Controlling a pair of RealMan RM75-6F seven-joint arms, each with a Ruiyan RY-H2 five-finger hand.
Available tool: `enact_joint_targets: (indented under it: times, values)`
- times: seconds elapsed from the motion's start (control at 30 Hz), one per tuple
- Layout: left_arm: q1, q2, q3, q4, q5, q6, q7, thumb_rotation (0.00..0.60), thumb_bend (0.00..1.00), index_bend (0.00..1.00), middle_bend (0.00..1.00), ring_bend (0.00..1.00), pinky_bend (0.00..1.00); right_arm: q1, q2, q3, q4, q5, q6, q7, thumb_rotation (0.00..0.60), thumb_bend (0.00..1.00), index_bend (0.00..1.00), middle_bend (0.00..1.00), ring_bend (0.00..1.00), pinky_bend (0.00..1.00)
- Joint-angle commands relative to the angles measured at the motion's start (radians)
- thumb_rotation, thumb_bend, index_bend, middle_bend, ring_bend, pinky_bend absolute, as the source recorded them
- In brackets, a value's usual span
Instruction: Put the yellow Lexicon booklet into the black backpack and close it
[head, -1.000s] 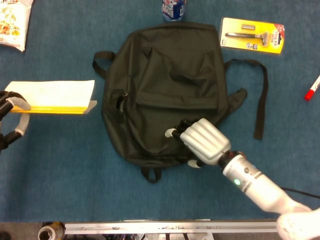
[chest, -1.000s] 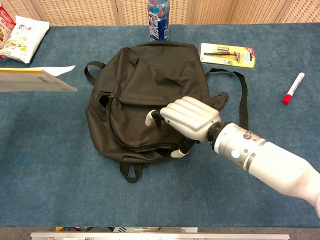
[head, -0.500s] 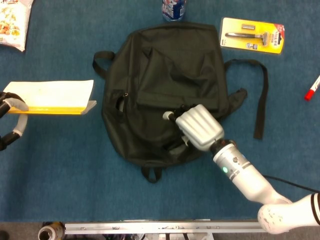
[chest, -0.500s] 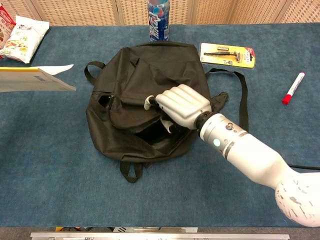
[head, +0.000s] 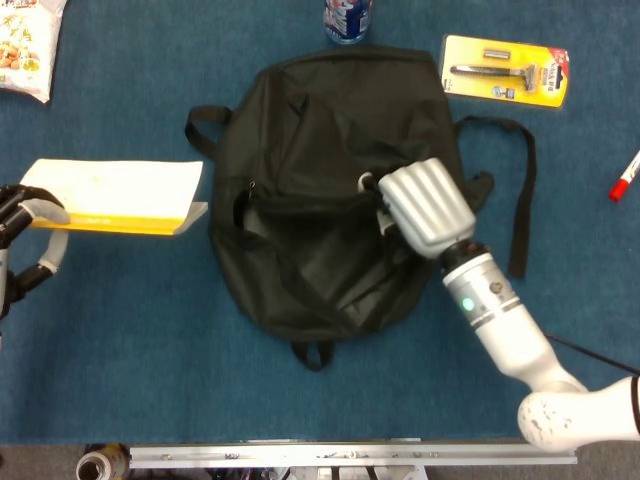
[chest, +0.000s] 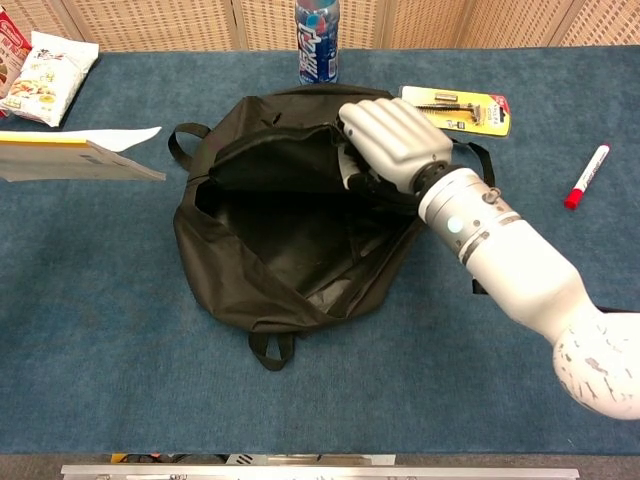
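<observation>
The black backpack (head: 330, 180) (chest: 290, 235) lies in the middle of the blue table with its main compartment gaping wide. My right hand (head: 422, 207) (chest: 392, 142) grips the backpack's upper flap at the right side and holds it lifted back. The yellow Lexicon booklet (head: 115, 195) (chest: 75, 160) hangs flat above the table at the far left, white page up, yellow edge toward me. My left hand (head: 25, 225) holds the booklet's left end; only some of its fingers show at the frame edge in the head view.
A drink bottle (chest: 317, 40) stands behind the backpack. A yellow razor blister pack (head: 505, 70) lies at the back right, a red marker (chest: 586, 176) at the far right. Snack bags (chest: 45, 62) sit at the back left. A metal rail (head: 340, 455) runs along the near table edge.
My right hand has pulled the backpack's flap up and away from me, opening the compartment wide. The booklet has shifted slightly right toward the backpack.
</observation>
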Motion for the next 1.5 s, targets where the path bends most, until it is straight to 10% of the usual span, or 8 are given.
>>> enact_joint_targets:
  times: [0.03, 0.67, 1.5]
  values:
    - [-0.003, -0.006, 0.002, 0.007, 0.003, -0.001, -0.006, 0.6, 0.36, 0.54, 0.49, 0.42, 0.54, -0.004, 0.014, 0.024, -0.018, 0.002, 0.016, 0.026, 0.6, 0.85, 0.61, 0.56, 0.56, 0.83]
    - [-0.068, 0.039, 0.047, -0.119, 0.112, -0.018, -0.003, 0.6, 0.36, 0.54, 0.49, 0.42, 0.54, 0.052, -0.069, 0.172, -0.009, 0.06, 0.097, 0.12, 0.6, 0.86, 0.61, 0.56, 0.58, 0.85]
    - [-0.123, -0.076, 0.102, -0.183, 0.187, -0.084, 0.089, 0.6, 0.36, 0.54, 0.49, 0.42, 0.54, 0.114, -0.129, 0.242, 0.06, 0.158, 0.103, 0.174, 0.6, 0.86, 0.61, 0.56, 0.58, 0.85]
